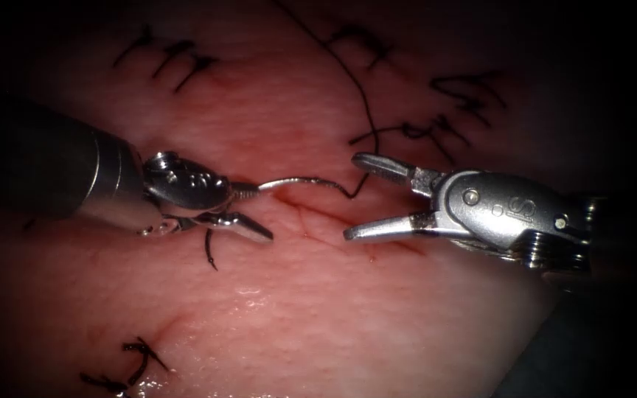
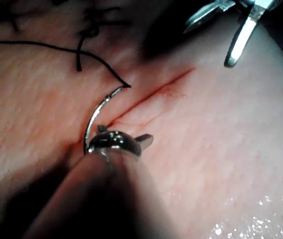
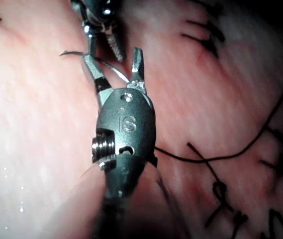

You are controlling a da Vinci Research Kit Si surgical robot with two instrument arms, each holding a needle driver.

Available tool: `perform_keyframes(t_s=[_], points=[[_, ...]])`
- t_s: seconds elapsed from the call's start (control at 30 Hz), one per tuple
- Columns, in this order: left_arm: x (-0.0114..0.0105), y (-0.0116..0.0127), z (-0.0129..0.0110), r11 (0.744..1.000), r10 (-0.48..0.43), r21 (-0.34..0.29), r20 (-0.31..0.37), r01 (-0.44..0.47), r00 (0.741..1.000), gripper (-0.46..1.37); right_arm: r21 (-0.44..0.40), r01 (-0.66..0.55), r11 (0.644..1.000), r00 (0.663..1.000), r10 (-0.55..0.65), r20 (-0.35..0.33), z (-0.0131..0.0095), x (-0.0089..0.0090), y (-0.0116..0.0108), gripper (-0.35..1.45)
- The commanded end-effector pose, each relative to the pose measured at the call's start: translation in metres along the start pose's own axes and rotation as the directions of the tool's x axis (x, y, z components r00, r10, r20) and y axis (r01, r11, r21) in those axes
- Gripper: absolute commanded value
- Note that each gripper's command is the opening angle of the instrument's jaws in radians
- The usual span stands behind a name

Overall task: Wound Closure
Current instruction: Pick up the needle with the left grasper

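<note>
My left tool (image 1: 263, 212) comes in from the left with its jaws open above the left end of the cut (image 1: 318, 217). The curved needle (image 1: 300, 180) arches from the upper jaw's tip toward the right, along the cut's upper edge. Its pointed end shows below my left tool. Black thread (image 1: 366, 110) runs from the needle's tail up and away. My right tool (image 1: 355, 197) is open, empty, its jaws either side of the needle's tail. The needle (image 2: 99, 112) and right tool (image 3: 112, 55) also show close up.
Finished black stitches lie at the upper left (image 1: 171, 63), upper right (image 1: 466, 96) and lower left (image 1: 127, 368). The needle's pointed end sticks out just below the left tool. Red fluid lines the cut.
</note>
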Motion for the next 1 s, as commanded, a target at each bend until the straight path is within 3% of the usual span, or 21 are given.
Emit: perform_keyframes(t_s=[0.03,0.37,0.57,0.77,1.0], points=[[0.0,-0.0001,-0.0001,1.0,0.009,0.022,0.012,-0.009,1.0,0.71,0.001,0.0,1.0,1.0,0.0,0.0,0.0,0.0,0.0,0.9],[0.0,-0.0008,0.0004,0.996,0.03,0.075,0.117,-0.039,0.993,0.89,0.002,0.003,1.0,1.0,-0.003,-0.001,0.0,-0.0001,-0.0002,0.91],[-0.0007,-0.002,0.0016,0.996,0.028,0.083,0.121,-0.038,0.992,0.77,0.003,0.005,1.0,1.0,-0.005,-0.001,0.0,-0.0002,-0.0003,0.91],[-0.0017,-0.0026,0.0026,0.998,0.008,0.065,0.142,-0.017,0.99,0.72,0.004,0.005,1.0,1.0,-0.005,-0.001,-0.0001,-0.0002,-0.0003,0.9],[-0.0036,-0.0037,0.0039,0.999,-0.032,0.026,0.144,0.028,0.989,0.8,0.004,0.007,1.0,1.0,-0.007,-0.002,-0.0001,-0.0003,-0.0004,0.91]])
